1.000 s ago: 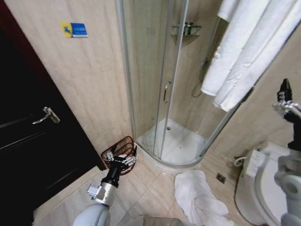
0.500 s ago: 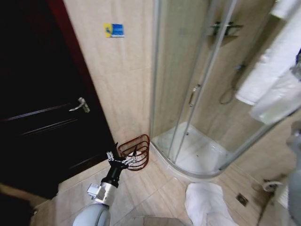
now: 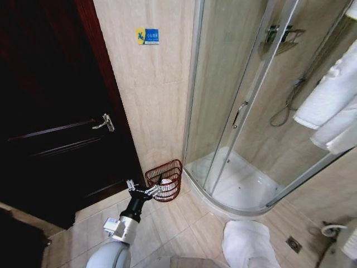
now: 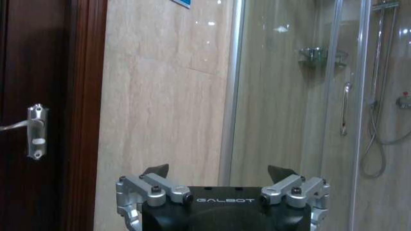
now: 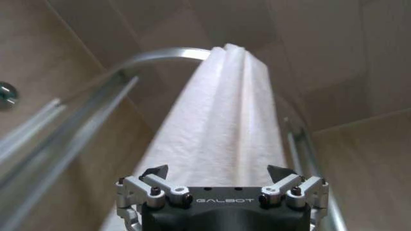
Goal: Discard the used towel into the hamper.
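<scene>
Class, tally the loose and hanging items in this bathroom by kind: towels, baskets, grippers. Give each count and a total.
Towels: 3 (one on the floor, two hanging)
Baskets: 1 (hamper)
Grippers: 2 (left gripper, right gripper)
Total: 6

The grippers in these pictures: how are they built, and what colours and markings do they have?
Each gripper, left gripper and right gripper, has a black body with "GALBOT" in pale letters, silver metal brackets with dark screws at both sides, and two dark pointed jaws. In the head view the left arm is black near the gripper, then silver-grey and rounded.
</scene>
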Controlling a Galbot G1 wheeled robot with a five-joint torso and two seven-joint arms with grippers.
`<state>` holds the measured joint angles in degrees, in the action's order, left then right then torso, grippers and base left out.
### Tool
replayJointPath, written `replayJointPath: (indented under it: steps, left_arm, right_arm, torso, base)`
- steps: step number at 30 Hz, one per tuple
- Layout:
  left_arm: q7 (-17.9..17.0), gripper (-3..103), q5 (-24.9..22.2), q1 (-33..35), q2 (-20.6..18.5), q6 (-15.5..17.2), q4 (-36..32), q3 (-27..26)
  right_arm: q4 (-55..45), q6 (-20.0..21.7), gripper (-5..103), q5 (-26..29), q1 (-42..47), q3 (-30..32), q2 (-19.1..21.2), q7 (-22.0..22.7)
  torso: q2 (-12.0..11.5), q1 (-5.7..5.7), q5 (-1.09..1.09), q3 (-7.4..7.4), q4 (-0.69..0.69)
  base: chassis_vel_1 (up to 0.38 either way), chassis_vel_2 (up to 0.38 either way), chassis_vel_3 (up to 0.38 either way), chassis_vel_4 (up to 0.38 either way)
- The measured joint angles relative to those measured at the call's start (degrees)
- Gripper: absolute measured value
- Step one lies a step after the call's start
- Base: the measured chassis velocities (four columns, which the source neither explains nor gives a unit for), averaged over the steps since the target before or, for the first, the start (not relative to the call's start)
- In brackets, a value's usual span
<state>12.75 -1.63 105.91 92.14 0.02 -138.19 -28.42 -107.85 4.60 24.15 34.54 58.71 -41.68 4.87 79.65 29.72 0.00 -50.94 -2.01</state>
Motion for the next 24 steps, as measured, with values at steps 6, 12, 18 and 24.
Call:
replayJointPath:
  steps: [6,12,18,24]
  left_arm:
    - [0.0,100,0.0,0.0,0.0,0.0,0.0,0.0]
    - [0.0,100,0.0,0.0,0.0,0.0,0.0,0.0]
    - [0.0,100,0.0,0.0,0.0,0.0,0.0,0.0]
    - [0.0,100,0.0,0.0,0.0,0.0,0.0,0.0]
  right_arm:
    - [6.69,-0.06,100,2.93,-4.05,-1.86,1.59,0.22]
    - [4.41,4.07,100,14.86,-6.43,-6.41,2.4,1.23]
    - [-0.5,5.88,100,20.58,-7.14,-9.41,1.08,2.96]
    - [2.11,5.99,100,18.56,-8.97,-11.91,1.11,1.9]
  torso:
    - [0.0,0.0,0.02,0.0,0.0]
    - [0.0,0.0,0.0,0.0,-0.02]
    - [0.0,0.0,-0.01,0.0,-0.02]
    - [0.0,-0.01,0.0,0.0,0.0]
  base:
    - [0.0,0.0,0.0,0.0]
    - [0.0,0.0,0.0,0.0]
    - [0.0,0.0,0.0,0.0]
    - [0.0,0.0,0.0,0.0]
